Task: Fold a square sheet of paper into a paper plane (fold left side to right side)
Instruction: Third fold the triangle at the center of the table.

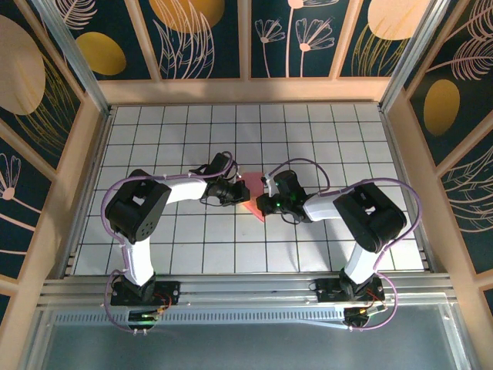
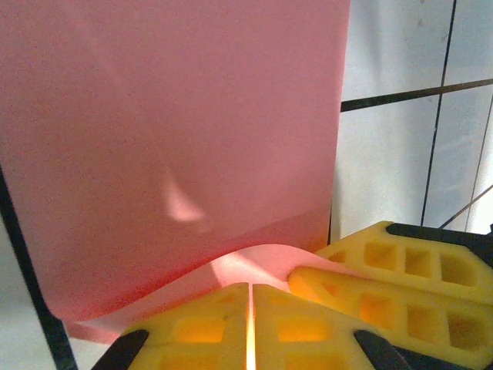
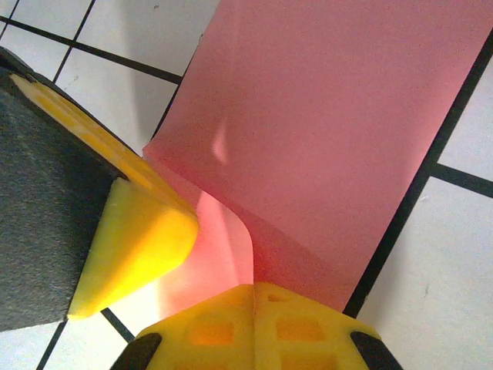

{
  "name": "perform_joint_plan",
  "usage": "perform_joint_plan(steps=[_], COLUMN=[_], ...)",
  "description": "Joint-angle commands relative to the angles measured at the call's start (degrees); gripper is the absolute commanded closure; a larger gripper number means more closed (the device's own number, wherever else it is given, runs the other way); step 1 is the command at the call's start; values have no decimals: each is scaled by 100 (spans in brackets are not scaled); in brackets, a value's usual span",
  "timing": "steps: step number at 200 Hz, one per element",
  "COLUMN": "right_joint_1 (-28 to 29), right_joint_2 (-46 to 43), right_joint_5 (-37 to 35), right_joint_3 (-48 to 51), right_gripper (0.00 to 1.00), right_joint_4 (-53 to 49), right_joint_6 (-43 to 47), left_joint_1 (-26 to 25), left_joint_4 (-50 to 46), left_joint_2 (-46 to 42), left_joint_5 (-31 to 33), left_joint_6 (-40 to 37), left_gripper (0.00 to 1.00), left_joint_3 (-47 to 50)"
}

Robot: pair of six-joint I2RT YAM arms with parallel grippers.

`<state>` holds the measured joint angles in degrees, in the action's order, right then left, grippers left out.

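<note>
left arm: comes in from its base, elbow bent out wide, wrist pointing in toward the middle of the white gridded table (image 1: 308,139)

left gripper (image 1: 233,193) (image 2: 249,297): jaws pressed together, basically no gap between the yellow fingers. The lifted edge of the paper arches right over the tips in its own wrist cam. Honestly can't tell if any paper is actually caught in the seam or just resting against it

square sheet of paper (image 1: 251,199) (image 2: 177,139) (image 3: 331,131): salmon pink, sits right between the two sets of jaws. Most of it lies flat on the table out ahead of both fingertips. The edge nearest the jaws is curled up off the surface, and there's a small dent in the flat part

right gripper (image 1: 267,202) (image 3: 254,297): jaws fully closed, and the raised bit of paper runs straight down into the seam between the fingers, so it looks pinched there. In the left wrist cam it (image 2: 327,264) lies tip-to-tip just beside the left jaws, with the curl of paper touching it

left gripper seen from the right wrist (image 3: 166,231): its yellow tip sits right against the lifted edge, just left of the right jaws

right arm: mirrors the left, elbow out, wrist aimed inward
</note>
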<state>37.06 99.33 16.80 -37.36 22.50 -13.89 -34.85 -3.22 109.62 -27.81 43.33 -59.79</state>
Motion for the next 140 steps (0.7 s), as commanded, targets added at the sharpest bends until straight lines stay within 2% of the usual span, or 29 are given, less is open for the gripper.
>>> perform_joint_plan(steps=[1,100,140], right_joint_1=[-8,-16,-86], right_joint_2=[232,212,-38], right_joint_5=[72,87,213], right_joint_3=[-4,-41,-158], right_gripper=[97,96,87], right_joint_4=[-475,-462,-475], right_joint_6=[64,32,-132], left_joint_1=[-30,-23,-22], left_joint_4=[-143,-108,-142], left_joint_2=[-3,52,138], left_joint_5=[76,241,402], left_joint_6=[-56,-28,-10], left_gripper=[90,92,95], left_joint_3=[114,275,345])
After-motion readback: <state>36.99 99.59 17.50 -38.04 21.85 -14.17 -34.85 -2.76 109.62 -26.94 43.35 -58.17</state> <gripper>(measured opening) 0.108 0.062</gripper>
